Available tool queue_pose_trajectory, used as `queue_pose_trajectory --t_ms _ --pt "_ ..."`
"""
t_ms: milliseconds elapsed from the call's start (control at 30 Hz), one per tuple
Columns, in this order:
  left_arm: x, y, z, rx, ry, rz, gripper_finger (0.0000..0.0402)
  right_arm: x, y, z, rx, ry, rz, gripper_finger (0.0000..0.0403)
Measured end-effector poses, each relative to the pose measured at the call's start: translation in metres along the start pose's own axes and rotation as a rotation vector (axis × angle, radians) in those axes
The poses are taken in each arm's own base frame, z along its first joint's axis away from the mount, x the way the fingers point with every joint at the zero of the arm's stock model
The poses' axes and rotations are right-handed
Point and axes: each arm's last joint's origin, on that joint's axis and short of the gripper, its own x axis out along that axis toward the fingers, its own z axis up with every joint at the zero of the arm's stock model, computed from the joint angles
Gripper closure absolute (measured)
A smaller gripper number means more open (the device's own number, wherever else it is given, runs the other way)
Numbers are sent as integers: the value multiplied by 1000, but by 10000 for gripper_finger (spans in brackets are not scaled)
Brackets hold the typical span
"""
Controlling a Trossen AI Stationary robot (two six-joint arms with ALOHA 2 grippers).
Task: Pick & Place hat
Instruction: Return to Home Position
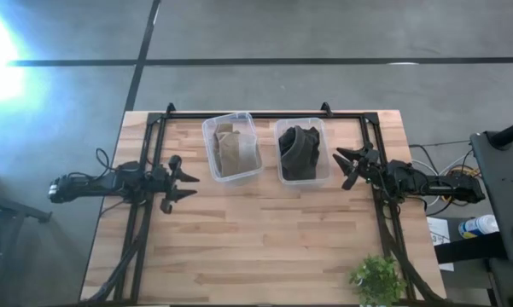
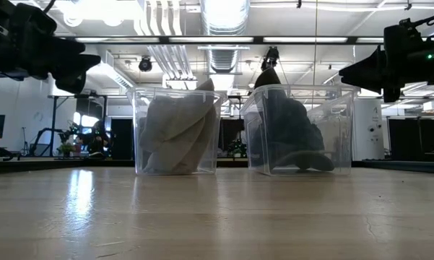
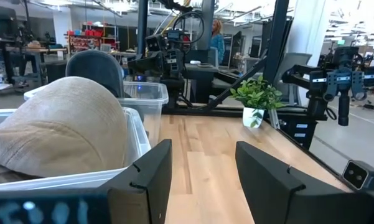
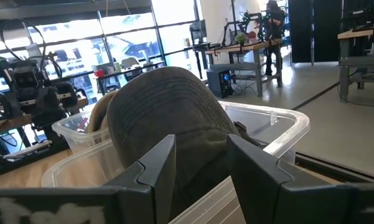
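Note:
A tan hat (image 1: 231, 151) sits inside a clear plastic bin (image 1: 210, 132) near the table's far edge; it also shows in the low view (image 2: 175, 130) and the left wrist view (image 3: 56, 134). A dark olive hat (image 1: 300, 152) fills a second clear bin (image 1: 324, 141) to its right, seen too in the low view (image 2: 292, 133) and the right wrist view (image 4: 168, 118). My left gripper (image 1: 185, 177) hovers open, left of the tan hat's bin. My right gripper (image 1: 345, 167) hovers open, right of the dark hat's bin. Neither touches anything.
A small potted plant (image 1: 377, 277) stands at the table's near right corner. Dark frame rails (image 1: 265, 113) run along the far edge and down both sides. Bare wooden tabletop (image 1: 265, 239) lies in front of the bins.

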Motion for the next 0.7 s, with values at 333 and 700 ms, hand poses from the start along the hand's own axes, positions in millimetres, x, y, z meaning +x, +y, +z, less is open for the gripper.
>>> queue_pose_trajectory --t_ms 333,700 --pt "0 0 -1 16 7 1 230 0 0 0 0 0 0 264" --pt "0 0 0 15 0 -2 230 0 0 0 0 0 0 264"
